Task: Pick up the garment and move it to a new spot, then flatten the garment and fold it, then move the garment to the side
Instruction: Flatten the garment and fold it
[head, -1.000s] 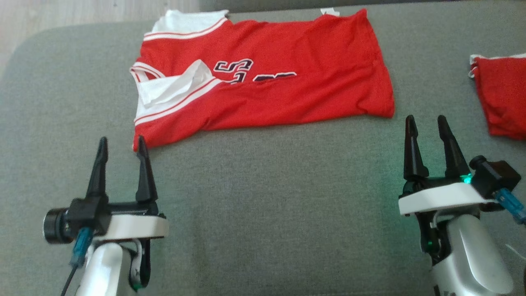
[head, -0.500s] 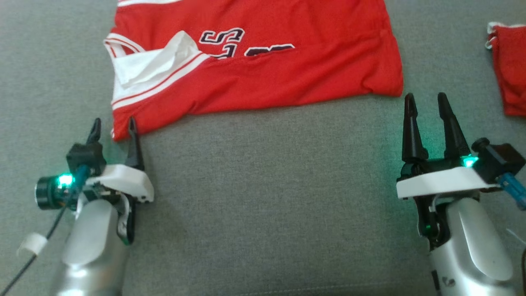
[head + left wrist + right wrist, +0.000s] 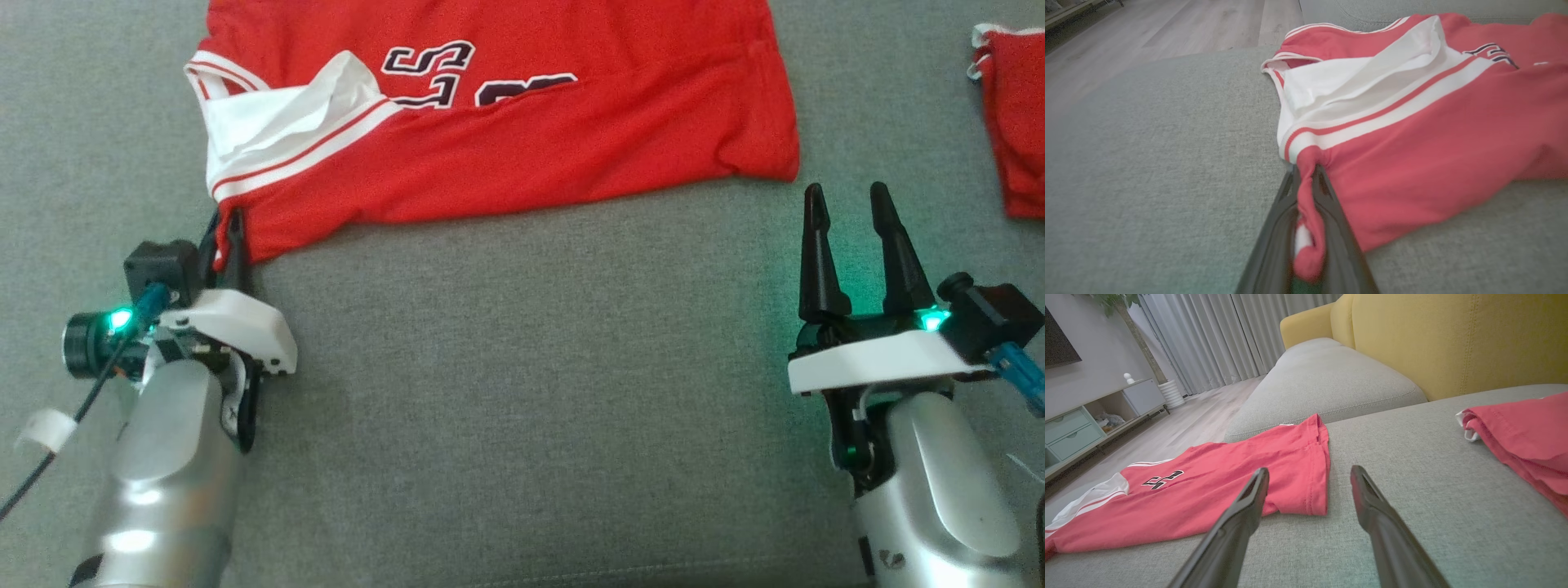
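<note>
Clearly limp and light, the shirt [image 3: 571, 155] bunches in the clamped left tool [image 3: 227, 229]; the right tool [image 3: 847, 196], spread, should pinch the hem just ahead.

Left claw [image 3: 227, 227]: silver forearm at lower left, wrist tilted inward, fingers pinched together on a corner of the garment [image 3: 506, 163]. Right claw [image 3: 847, 200]: lower right, forearm upright, fingers parted and pointing forward, green light at the wrist

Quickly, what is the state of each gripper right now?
Left gripper: closed on a corner of the red jersey.
Right gripper: open, holding nothing.
</note>
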Robot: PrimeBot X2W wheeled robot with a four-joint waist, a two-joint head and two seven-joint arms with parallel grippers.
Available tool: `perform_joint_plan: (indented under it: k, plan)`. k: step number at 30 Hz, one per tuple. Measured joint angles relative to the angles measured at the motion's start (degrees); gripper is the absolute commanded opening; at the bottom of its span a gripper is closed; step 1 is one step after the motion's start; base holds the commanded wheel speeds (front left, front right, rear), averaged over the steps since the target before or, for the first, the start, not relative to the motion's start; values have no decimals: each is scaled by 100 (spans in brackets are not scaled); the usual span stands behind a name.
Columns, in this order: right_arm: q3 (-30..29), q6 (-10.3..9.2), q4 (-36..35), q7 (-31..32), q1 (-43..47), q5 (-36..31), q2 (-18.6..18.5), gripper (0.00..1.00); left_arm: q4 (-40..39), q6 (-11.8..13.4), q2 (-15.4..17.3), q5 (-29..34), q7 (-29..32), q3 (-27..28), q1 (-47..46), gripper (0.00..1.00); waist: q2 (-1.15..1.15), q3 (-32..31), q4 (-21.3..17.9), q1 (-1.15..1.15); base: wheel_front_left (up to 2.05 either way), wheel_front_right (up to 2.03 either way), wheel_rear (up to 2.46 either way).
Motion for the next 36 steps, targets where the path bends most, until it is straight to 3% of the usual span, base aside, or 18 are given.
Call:
perform_joint_plan:
  k: [7,10,18,23,26,27,28,29,36]
  plan:
    - [-2,0,310,0,-54,-137,1,100,-5,-7,-118,-45,-543,-30,88,0,0,-221,93,0,0,0,0]
    - [-127,0,768,66,-297,-312,1,100,-426,-58,-183,-49,-676,-76,165,0,0,-326,181,0,0,0,0]
    - [-804,0,1892,902,-1418,-808,-1,100,-2068,-170,-276,182,-719,-186,412,0,0,-377,491,0,0,0,0]
    - [-1151,0,3034,1659,-2011,-1605,-10,100,-2366,-315,-433,263,-719,-385,634,0,0,-275,719,0,0,0,0]
    - [-1202,0,3241,1803,-2276,-1924,-52,100,-2363,-358,-441,268,-719,-416,632,0,0,-245,804,-1,0,0,0]
    - [-1229,0,3355,1898,-2397,-2146,-63,92,-2349,-360,-442,305,-719,-423,632,0,0,-237,839,0,0,0,0]
    - [-1251,0,3405,1936,-2437,-2221,-64,21,-2339,-377,-446,305,-719,-425,631,0,0,-239,849,0,0,0,0]
    - [-1263,0,3441,1972,-2455,-2251,-66,0,-2324,-386,-449,307,-719,-425,631,0,0,-245,854,-1,0,0,0]
    - [-1271,0,3646,1806,-2445,-2338,-45,0,-1944,-375,-421,324,-719,-371,638,0,0,-396,778,0,0,0,0]
